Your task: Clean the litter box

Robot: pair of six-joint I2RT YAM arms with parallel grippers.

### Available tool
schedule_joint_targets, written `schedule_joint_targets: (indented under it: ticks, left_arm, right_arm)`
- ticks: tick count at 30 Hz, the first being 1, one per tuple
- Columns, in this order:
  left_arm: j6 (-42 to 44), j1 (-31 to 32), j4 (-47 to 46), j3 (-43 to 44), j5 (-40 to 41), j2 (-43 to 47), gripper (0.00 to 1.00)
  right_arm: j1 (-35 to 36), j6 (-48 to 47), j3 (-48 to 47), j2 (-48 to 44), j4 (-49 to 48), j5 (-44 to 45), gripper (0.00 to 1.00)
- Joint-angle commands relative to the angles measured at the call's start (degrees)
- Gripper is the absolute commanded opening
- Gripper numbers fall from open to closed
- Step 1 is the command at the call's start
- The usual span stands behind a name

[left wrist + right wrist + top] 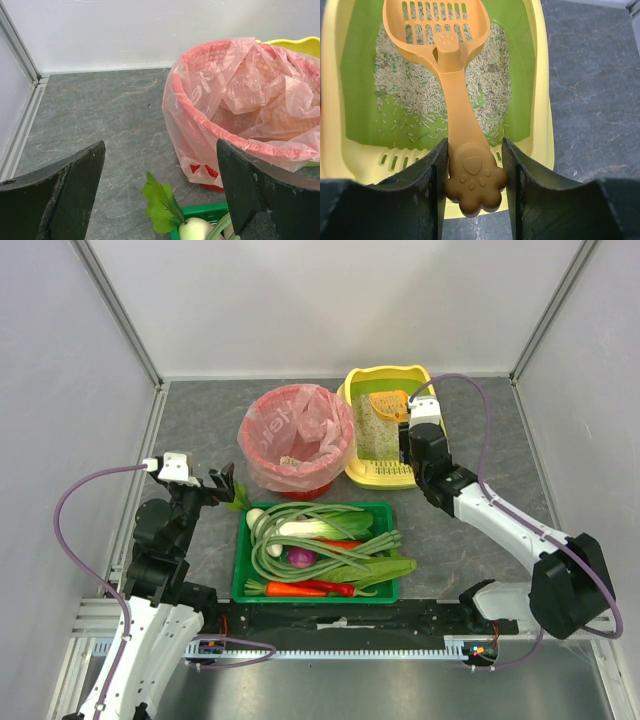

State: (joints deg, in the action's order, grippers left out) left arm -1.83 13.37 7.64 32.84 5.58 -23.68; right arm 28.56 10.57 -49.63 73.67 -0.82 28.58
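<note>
At the bottom of the top view, the green tray (240, 562) sits just ahead of the arm bases, filled with long beans, a carrot, a red chilli and leafy greens. To its left, the left gripper (224, 487) hangs above the grey table (200, 410) near the tray's upper-left corner. In the left wrist view its fingers (75, 175) stand wide apart and hold nothing. A green leaf (160, 202) and a white bulb (193, 230) show low between them.

Past the tray, in the middle of the top view, stands the red bin (295, 440) lined with a pink bag (240, 95). The litter box (385, 476) lies just right of the bin, toward the upper right. The right gripper (406, 433) reaches over its right side. In the right wrist view that gripper (475, 150) clamps the paw-shaped end of an orange scoop (461, 110). The scoop's slotted head rests over the pale litter (405, 95) at the top of the frame.
</note>
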Motion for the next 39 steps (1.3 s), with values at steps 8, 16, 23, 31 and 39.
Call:
schedule_joint_targets:
  ticks: [8,16,23,31,39]
  left_arm:
    - [-1.6,0.1,-0.2,2.0,0.7,-0.3,0.99]
    - [-1.6,0.2,-0.2,2.0,0.8,-0.1,0.98]
    - [-1.4,0.2,-0.2,2.0,1.3,0.1,0.99]
    - [-1.3,0.3,-0.2,1.9,1.4,0.3,0.99]
    - [-1.3,0.2,-0.2,1.9,1.5,0.1,0.99]
  right_arm:
    - [-1.2,5.4,0.8,8.4,-10.3,3.6,0.00]
    - [-1.4,6.4,-2.8,16.9,-12.8,4.6,0.00]
    - [-1.5,4.7,-5.4,20.4,-11.9,6.6,0.00]
    - [-1.7,4.0,-9.0,25.1,-10.5,6.4,0.08]
    - [-1.8,4.9,-9.1,26.5,-9.5,5.3,0.14]
